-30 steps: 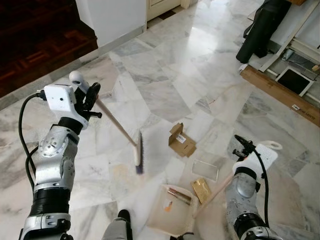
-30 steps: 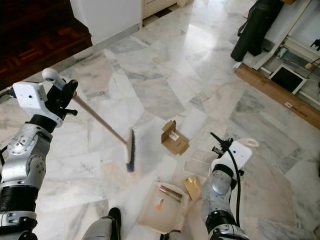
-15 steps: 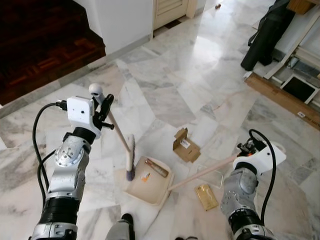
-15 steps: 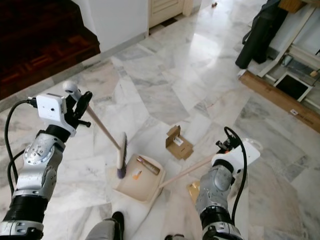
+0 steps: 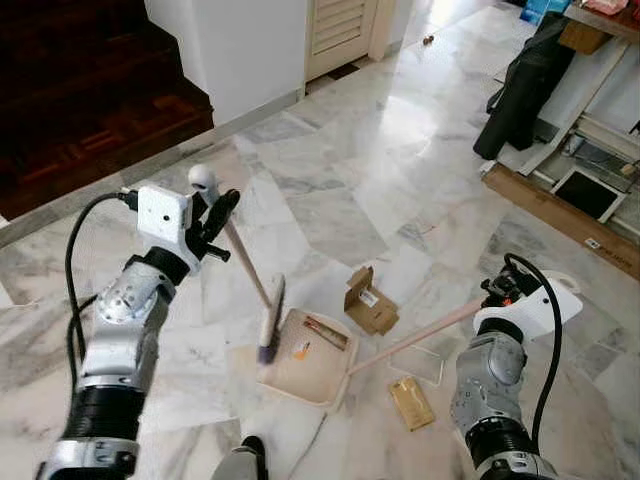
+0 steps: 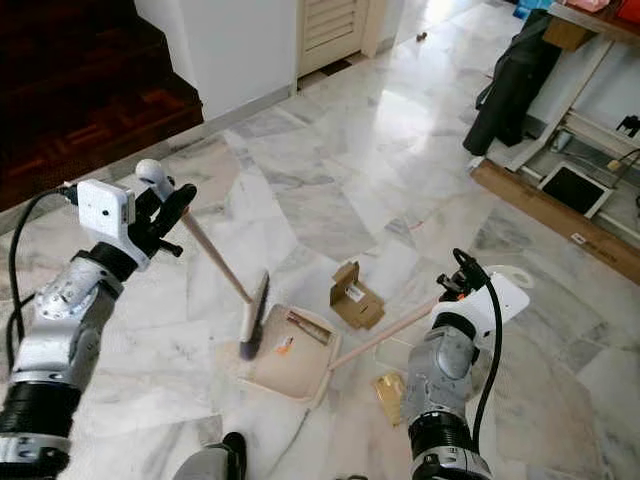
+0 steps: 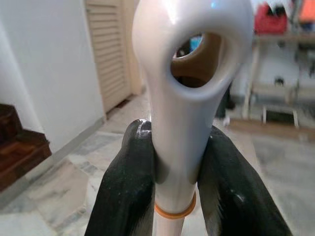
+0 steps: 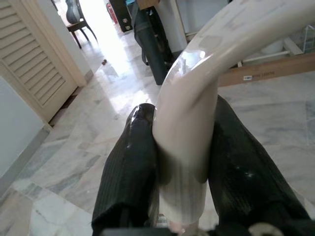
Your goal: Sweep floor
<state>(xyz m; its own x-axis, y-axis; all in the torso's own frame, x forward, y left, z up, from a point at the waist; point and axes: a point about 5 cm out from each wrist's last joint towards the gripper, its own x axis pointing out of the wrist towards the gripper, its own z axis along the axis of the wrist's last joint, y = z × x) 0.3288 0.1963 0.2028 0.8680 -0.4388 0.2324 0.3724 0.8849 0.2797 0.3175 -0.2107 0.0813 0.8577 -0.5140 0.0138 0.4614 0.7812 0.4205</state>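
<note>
My left gripper [image 5: 214,214] is shut on the white top end of a broom [image 7: 189,98], black fingers [image 7: 125,196] on either side. The pink stick slopes down to the brush head [image 5: 270,320], which rests at the left edge of a beige dustpan [image 5: 300,368] on the marble floor. A brown tube [image 5: 325,332] and an orange scrap lie in the pan. My right gripper [image 5: 498,292] is shut on the pan's long handle [image 8: 197,98]. A small open cardboard box [image 5: 368,300], a clear plastic piece [image 5: 418,365] and a gold packet [image 5: 410,403] lie to the right of the pan.
A black bag [image 5: 515,85] leans at the far right beside a long cardboard box [image 5: 560,215] and white frames. A white wall [image 5: 250,50] and louvered door [image 5: 340,30] stand ahead, with a dark wooden step [image 5: 90,100] to the left. My foot [image 5: 250,450] is near the pan.
The dustpan has slid left, away from the gold packet, up against the brush head. The broom head has come in to the pan's edge. The view has also shifted.
</note>
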